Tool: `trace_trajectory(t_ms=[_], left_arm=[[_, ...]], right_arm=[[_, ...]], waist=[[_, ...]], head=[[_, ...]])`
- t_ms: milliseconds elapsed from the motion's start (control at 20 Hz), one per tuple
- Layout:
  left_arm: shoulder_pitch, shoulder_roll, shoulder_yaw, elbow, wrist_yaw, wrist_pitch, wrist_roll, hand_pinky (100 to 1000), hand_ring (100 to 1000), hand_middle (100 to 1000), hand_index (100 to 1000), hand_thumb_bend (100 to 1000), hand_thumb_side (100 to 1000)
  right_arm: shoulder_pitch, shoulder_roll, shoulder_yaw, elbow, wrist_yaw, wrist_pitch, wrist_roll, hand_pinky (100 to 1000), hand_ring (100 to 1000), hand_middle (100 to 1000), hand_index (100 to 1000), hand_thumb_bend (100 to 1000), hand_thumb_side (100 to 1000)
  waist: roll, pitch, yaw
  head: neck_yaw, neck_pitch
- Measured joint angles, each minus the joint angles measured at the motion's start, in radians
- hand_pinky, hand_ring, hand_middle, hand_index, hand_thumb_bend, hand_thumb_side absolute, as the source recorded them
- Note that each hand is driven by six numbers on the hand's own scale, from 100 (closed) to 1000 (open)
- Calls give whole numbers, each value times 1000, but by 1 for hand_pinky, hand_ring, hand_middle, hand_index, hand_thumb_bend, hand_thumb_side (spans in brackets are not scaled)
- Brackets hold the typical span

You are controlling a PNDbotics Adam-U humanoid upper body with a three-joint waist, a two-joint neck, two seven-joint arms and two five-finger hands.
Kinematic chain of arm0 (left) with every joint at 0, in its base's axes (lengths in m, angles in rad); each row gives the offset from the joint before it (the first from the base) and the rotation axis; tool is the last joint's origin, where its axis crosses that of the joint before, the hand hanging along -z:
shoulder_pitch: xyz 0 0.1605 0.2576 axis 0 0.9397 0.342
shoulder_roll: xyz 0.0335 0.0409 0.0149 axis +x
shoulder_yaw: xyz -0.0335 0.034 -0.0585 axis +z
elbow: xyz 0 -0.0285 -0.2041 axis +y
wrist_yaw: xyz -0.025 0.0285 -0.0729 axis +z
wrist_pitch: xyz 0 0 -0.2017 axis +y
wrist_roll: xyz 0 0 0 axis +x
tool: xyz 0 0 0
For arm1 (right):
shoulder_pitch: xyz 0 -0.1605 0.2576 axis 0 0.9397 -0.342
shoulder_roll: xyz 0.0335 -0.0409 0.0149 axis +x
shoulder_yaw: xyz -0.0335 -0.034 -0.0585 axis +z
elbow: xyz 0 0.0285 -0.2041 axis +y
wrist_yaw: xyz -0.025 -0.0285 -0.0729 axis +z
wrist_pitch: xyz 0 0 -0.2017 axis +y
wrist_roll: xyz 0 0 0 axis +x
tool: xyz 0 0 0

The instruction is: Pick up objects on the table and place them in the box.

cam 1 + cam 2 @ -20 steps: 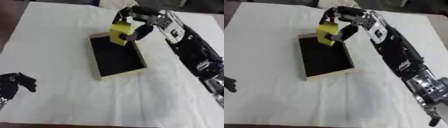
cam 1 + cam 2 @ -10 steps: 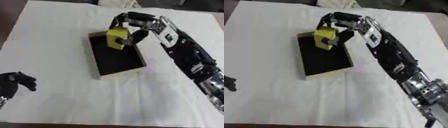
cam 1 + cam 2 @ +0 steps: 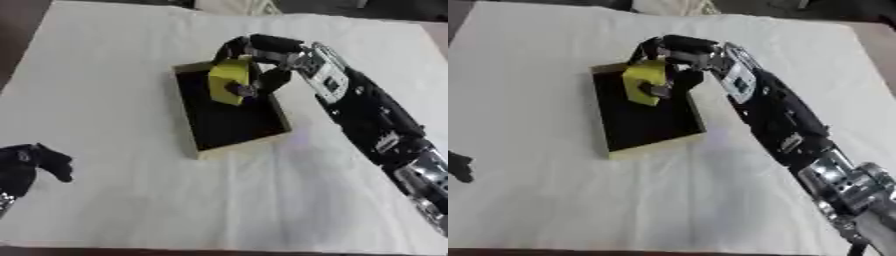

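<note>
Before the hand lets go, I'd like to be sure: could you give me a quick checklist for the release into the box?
1. Right hand curled round the yellow block: ok.
2. Block over the box's dark inside, not its rim: ok.
3. Block touching the box floor: cannot tell.
4. Box flat on the white tablecloth: ok.
5. Left hand away from the box, at the lower left edge: ok.

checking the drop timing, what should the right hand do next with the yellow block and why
Probably lower a touch and release: the right hand grips the yellow block already over the box's dark interior, inside its rim.
</note>
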Motion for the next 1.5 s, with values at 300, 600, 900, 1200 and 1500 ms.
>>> trace_trajectory(t_ms=[300, 600, 900, 1200, 1500], left_arm=[[0, 0, 0, 0, 0, 0, 0, 798, 559, 553, 723, 202, 943], [0, 0, 0, 0, 0, 0, 0, 797, 559, 557, 723, 202, 942], [0, 0, 1, 0, 0, 1, 3, 797, 560, 559, 723, 202, 941], [3, 0, 9, 0, -1, 3, 9, 797, 560, 560, 724, 203, 938], [12, 0, 26, 0, -5, 6, 25, 796, 560, 560, 723, 202, 934]], right_arm=[[5, 1, 6, -6, 22, -29, -29, 782, 769, 911, 962, 363, 822], [8, 1, 11, -20, 43, -53, -53, 819, 848, 964, 988, 552, 1000], [20, -13, 17, -68, 44, -73, -73, 824, 852, 965, 991, 553, 1000], [45, -55, 16, -150, -5, -88, -88, 816, 830, 956, 988, 525, 963], [97, -120, -1, -285, -92, -89, -124, 801, 796, 928, 981, 463, 864]], waist=[[1, 0, -5], [1, 0, -11], [2, 0, -17], [0, -4, -33], [1, -10, -65]], head=[[-1, 0], [-1, 0], [1, 0], [11, 4], [30, 9]])
